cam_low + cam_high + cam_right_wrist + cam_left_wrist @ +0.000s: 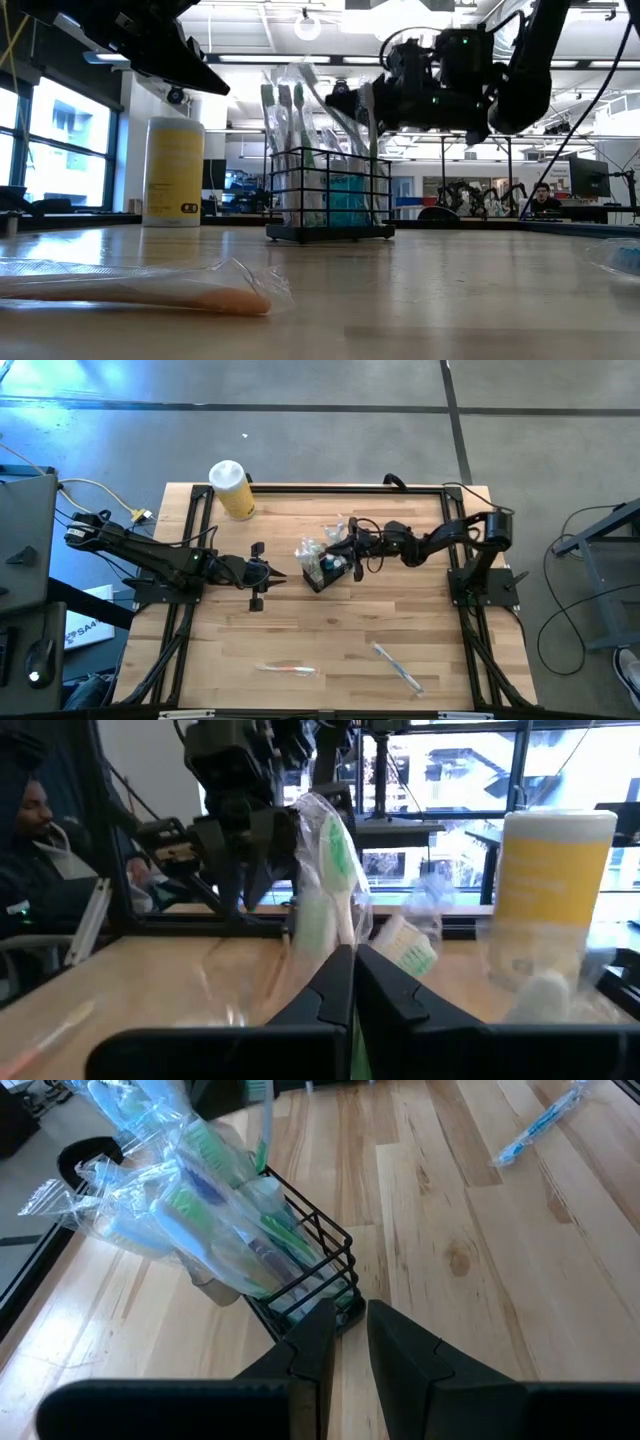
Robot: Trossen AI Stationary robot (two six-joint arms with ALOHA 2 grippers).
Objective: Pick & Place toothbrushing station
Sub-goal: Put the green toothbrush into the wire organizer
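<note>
Centrally, toothbrushing station (between both pincers) sits far from table edges.

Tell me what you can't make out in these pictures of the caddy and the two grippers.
- Right gripper: whether its shut fingers pinch a wrapped toothbrush; the right wrist view is too close to tell.
- Caddy: its compartments; crinkled wrappers cover them in the high and left wrist views.
- Left gripper: exactly how far it is from the caddy; the high view is too small.
- Yellow jar: its label, blurred.
</note>
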